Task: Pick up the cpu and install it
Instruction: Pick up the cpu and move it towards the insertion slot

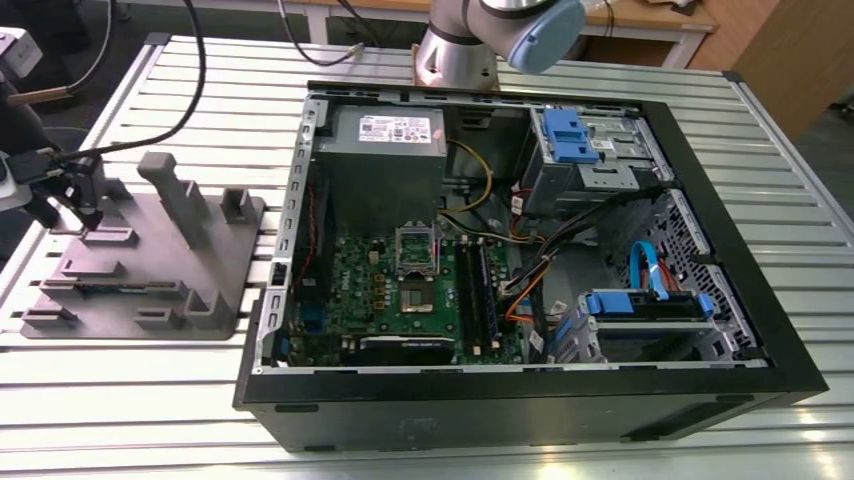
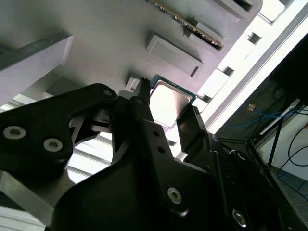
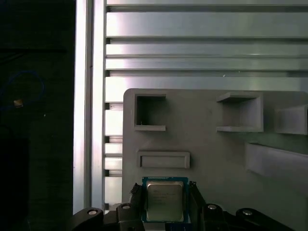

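While the cpu point(image 3: 164, 201) hangs above the grey holder point(image 3: 207, 154) — at the exterior view's left, outside the computer case point(image 1: 534, 405) — the pincer point(image 3: 164, 188) straddles it, narrowly parted, holding its edges.

The exterior view is looking down at a slant from high up, taking in the tabletop point(image 1: 120, 400), the open computer case point(image 1: 534, 405) and, on the exterior view's left, the grey holder point(image 1: 220, 265). The first wrist view is facing that holder squarely from close by; the second wrist view is peering past the end effector point(image 2: 166, 97) at a tilt. Both are sharing the chip point(image 3: 165, 202).
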`<state>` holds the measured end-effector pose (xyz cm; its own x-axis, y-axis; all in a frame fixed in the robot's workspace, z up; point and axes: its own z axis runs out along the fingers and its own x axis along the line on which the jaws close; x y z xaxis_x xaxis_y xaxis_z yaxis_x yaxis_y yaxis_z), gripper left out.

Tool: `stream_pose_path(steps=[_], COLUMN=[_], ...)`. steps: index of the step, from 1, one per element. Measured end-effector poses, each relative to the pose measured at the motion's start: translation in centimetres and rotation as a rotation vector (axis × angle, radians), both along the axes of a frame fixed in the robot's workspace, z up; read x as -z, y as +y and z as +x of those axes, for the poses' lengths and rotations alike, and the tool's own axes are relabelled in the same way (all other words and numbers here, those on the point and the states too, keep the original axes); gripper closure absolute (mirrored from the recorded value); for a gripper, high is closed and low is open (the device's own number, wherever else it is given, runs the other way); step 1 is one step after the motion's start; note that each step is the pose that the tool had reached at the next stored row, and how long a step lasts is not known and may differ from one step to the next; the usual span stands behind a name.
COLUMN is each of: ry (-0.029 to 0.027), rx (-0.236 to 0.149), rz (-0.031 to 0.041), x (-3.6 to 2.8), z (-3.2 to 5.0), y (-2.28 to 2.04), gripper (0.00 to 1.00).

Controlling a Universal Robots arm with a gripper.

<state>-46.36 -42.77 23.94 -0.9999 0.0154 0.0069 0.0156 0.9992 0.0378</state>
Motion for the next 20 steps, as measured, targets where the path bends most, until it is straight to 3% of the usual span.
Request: stream_pose_path(steps=[20], ry=[0.0024], rx=[0.0], rz=[0.001], x=[-4.87], z=[0.0], y=[0.0], gripper=[0.53])
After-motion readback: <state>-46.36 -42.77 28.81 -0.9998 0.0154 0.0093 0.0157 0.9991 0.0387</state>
